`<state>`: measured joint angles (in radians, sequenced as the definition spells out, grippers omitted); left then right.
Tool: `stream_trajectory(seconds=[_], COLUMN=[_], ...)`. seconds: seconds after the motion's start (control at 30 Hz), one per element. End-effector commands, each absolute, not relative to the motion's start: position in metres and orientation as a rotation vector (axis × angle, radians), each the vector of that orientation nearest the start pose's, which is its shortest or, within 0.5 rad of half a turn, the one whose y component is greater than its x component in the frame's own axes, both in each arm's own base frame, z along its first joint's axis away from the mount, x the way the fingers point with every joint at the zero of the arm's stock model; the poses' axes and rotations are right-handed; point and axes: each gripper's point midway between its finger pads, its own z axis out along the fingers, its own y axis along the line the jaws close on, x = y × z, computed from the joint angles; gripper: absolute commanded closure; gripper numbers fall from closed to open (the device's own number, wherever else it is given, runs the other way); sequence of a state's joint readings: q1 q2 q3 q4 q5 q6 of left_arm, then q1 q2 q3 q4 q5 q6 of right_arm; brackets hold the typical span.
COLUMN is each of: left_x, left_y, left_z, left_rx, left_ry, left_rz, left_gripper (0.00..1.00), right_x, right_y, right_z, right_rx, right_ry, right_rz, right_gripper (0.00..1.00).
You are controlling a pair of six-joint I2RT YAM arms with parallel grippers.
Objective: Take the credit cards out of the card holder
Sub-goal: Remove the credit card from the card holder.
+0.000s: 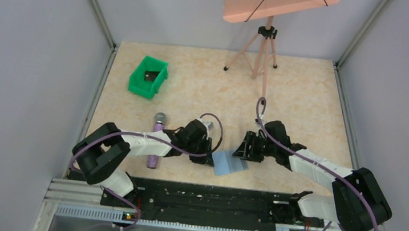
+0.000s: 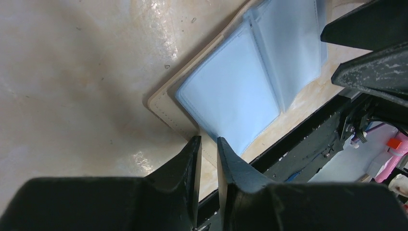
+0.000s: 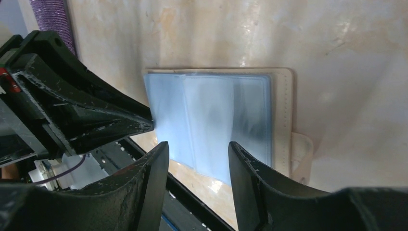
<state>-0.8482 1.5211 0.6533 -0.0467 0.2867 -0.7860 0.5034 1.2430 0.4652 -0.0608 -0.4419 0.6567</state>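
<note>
The card holder (image 1: 228, 165) lies open on the table near the front edge, between my two grippers. Its pale blue sleeves (image 2: 231, 91) sit inside a beige stitched rim (image 2: 161, 103). I cannot make out any separate credit card in the sleeves. My left gripper (image 2: 208, 143) is closed to a narrow gap on the holder's rim at its corner, and it also shows in the top view (image 1: 210, 152). My right gripper (image 3: 198, 144) is open and empty, hovering over the far edge of the sleeves (image 3: 211, 120), and it also shows in the top view (image 1: 242, 151). The left fingers (image 3: 96, 118) touch the holder's left edge.
A purple microphone (image 1: 156, 139) lies left of the left gripper. A green bin (image 1: 149, 77) stands at the back left. A tripod (image 1: 264, 47) with a pink board (image 1: 277, 3) stands at the back. A black rail (image 1: 199, 198) runs along the front edge, close to the holder.
</note>
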Motion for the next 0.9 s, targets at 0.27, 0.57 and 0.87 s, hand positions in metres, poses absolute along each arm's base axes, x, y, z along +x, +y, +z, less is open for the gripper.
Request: stream_trajectory(seconds=[0.27, 0.57, 0.87], left_x=[0.166, 0.177, 0.179], left_y=[-0.306, -0.297, -0.295], left_z=[0.030, 0.050, 0.058], left_rx=[0.234, 0.156, 0.132], left_ry=[2.703, 2.637, 2.622], left_rz=[-0.933, -0.882, -0.874], left_gripper=[0.76, 0.76, 0.76], right_x=[0.186, 0.172, 0.198], right_y=[0.261, 0.284, 0.243], right_z=[0.075, 0.107, 0.099], right_rx=[-0.108, -0.162, -0.173], right_ry=[2.484, 2.417, 2.426], right_rz=[1.192, 1.304, 0.893], right_gripper=[0.51, 0.52, 0.51])
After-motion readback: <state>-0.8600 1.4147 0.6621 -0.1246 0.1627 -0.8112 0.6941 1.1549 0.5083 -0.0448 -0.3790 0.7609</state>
